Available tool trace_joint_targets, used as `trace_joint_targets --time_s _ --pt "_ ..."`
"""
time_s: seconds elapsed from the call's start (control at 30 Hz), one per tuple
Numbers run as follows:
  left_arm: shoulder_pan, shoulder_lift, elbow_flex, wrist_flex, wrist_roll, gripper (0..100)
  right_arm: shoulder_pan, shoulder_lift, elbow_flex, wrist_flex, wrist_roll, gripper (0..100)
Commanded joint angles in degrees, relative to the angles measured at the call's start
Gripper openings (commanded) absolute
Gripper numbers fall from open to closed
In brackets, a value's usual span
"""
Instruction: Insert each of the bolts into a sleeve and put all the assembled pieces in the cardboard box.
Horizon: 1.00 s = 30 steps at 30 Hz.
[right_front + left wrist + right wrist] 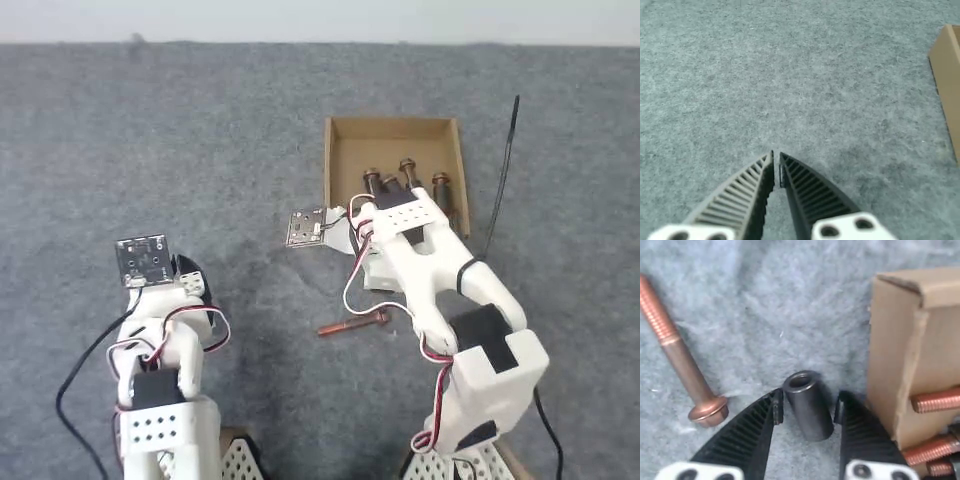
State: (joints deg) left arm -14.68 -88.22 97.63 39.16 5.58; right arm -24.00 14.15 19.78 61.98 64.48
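One dark sleeve [810, 415] lies on its side on the grey desk [200, 130], just beside the near corner of the cardboard box [395, 135], with its open bore facing toward the right wrist camera. A single copper bolt [355, 323] lies loose on the desk a little way off, apart from the sleeve, its flanged head toward the right arm.

Inside the box, several bolts [408, 170] rest toward the near side. I take them for finished pieces, though their sleeves are hard to make out from here. So most of the job looks done. From what I can see, this one bolt and this one sleeve are what is left to join and drop in.

The right hand [809, 401] is down at the sleeve with its jaws apart, one on either side and a small gap at each, so nothing is gripped yet. The left hand [776, 159] sits well away over bare desk, its jaws together and holding nothing. The loose bolt looks like the natural pick for it.
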Motion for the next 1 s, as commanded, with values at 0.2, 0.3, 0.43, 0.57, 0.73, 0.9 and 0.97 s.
trace_joint_targets --time_s 0.2,0.3,0.43,0.57,0.73,0.9,0.97 --pt "0.35 -0.88 -0.75 -1.58 -0.53 2 1.63 -0.40 -5.54 0.13 -15.30 0.5" --pt "0.18 -0.88 -0.75 -1.58 -0.53 2 2.33 -0.40 -8.62 4.88 -17.76 0.6" --pt "0.09 -0.88 -0.75 -1.58 -0.53 2 2.51 -0.48 -15.03 14.55 -22.42 0.6" --pt "0.00 -0.88 -0.75 -1.58 -0.53 2 4.09 -0.48 -23.47 21.85 -31.74 0.9" --pt "0.00 -0.88 -0.75 -1.58 -0.53 2 11.91 -0.48 -31.38 26.51 -45.98 0.9" --pt "0.00 -0.88 -0.75 -1.58 -0.53 2 18.68 -0.48 -33.14 29.85 -49.41 0.8" --pt "0.00 -0.88 -0.75 -1.58 -0.53 2 21.23 -0.48 -33.14 31.43 -49.49 0.7"
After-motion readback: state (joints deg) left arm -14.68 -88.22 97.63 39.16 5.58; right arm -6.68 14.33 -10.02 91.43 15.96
